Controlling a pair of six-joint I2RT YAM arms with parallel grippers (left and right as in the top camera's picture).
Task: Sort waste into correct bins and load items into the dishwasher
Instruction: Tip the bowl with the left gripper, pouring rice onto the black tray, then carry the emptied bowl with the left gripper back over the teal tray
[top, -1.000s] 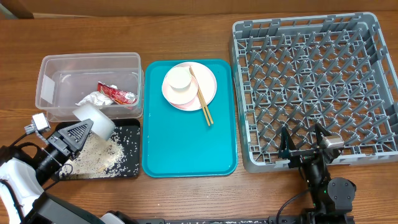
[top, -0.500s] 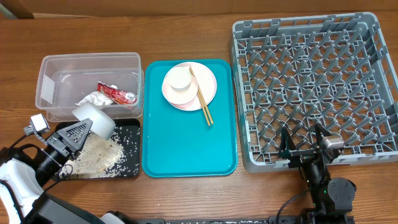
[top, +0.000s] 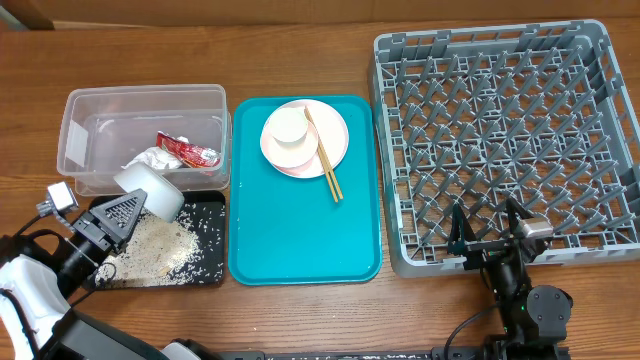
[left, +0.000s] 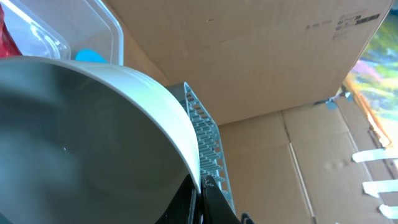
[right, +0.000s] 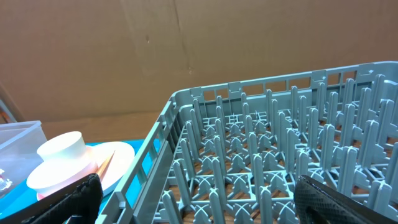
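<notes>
Landmark: teal serving tray (top: 300, 235), at the middle of the worktop (top: 300, 50); all places below are given from it.
Left hand: the left hand (top: 135, 205), left of the tray, is clamped on the rim of a pale bowl (top: 152, 190); the left wrist view shows the rim pinched between its fingers.
Bowl attitude: tipped on its side with the mouth facing down towards the black tray (top: 212, 215). This looks like a pour meant to drop food waste into that bin. The part of the interior in view holds no rice.
Rice grains: the rice grains (top: 165, 245) lie spread across the black tray, thickest just under the bowl.
Clear tub: the clear tub (top: 140, 92), left of the teal tray and behind the black one, holds a red-and-white wrapper (top: 185, 150) and a crumpled paper napkin (top: 150, 160). So the dry waste is kept apart from the food waste.
Still on the teal tray: a pink plate (top: 335, 145) at the far end, with a white cup (top: 288, 127) on it and chopsticks (top: 325, 160) laid across its rim onto the tray.
Dish rack: the dish rack (top: 500, 120), right of the tray, has nothing loaded.
Right hand: the right hand (top: 487, 228) is at the rack's near edge, fingers spread wide and holding nothing, apparently waiting.
Change over the last second: bowl and left hand have barely moved. Nothing else has moved.
</notes>
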